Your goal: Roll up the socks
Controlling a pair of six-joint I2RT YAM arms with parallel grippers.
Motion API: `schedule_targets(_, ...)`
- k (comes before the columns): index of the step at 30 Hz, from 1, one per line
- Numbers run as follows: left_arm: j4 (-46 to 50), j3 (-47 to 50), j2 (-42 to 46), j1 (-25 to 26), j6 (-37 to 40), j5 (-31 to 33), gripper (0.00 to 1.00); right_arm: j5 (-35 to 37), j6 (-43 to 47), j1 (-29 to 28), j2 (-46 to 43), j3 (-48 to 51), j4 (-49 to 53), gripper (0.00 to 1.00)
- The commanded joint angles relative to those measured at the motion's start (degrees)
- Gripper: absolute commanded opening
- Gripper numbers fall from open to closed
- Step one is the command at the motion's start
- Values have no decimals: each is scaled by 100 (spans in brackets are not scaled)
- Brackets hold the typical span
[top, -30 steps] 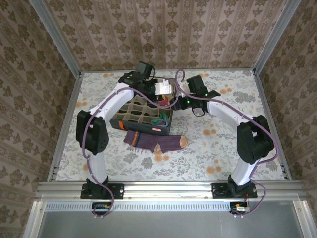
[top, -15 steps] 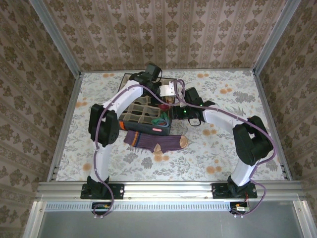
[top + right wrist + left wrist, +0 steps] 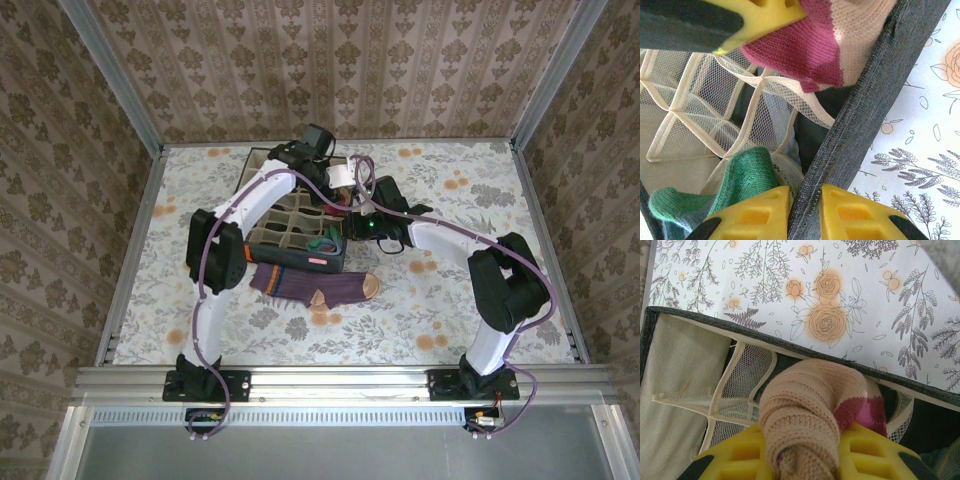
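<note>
Left jaws clenched on rolled peach sock (image 3: pixel 805 410), right jaws apparently pinching box (image 3: pixel 860 115) wall: lower sock squarely into a cell before release.

walls (image 3: pixel 340 60): brown damask paper | table (image 3: pixel 480 180): floral cloth — aluminium frame (image 3: pixel 340 378) at near edge

Peach sock (image 3: pixel 805 410) is showing ribbed peach knit w/ maroon patch. Green-toed sock (image 3: pixel 742 182) is showing teal-green. Purple sock (image 3: pixel 300 287) is showing tan toe & heel. Box (image 3: pixel 860 115) is showing dk grey cloth, beige mesh dividers. Tablecloth (image 3: pixel 880 315) is showing orange roses, grey sprigs on white. Left gripper (image 3: pixel 805 462) & right gripper (image 3: pixel 805 212) are showing yellow.
</note>
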State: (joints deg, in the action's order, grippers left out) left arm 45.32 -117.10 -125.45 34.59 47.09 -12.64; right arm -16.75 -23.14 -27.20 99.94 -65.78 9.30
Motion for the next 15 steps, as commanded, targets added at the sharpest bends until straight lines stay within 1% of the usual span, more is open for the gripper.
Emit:
schedule_targets(1,215,-69,-160,201,-204,45,0,-46,76,-40,294,-1,247,11)
schedule_targets(7,205,-26,-403,215,-466,113,0,-144,81,-44,397,7,243,6)
schedule_targets(10,166,-71,-529,190,-588,304,0,-145,101,-40,413,12,256,4)
schedule_targets(15,78,-129,-622,-44,-927,573,0,-157,114,-40,455,45,256,2)
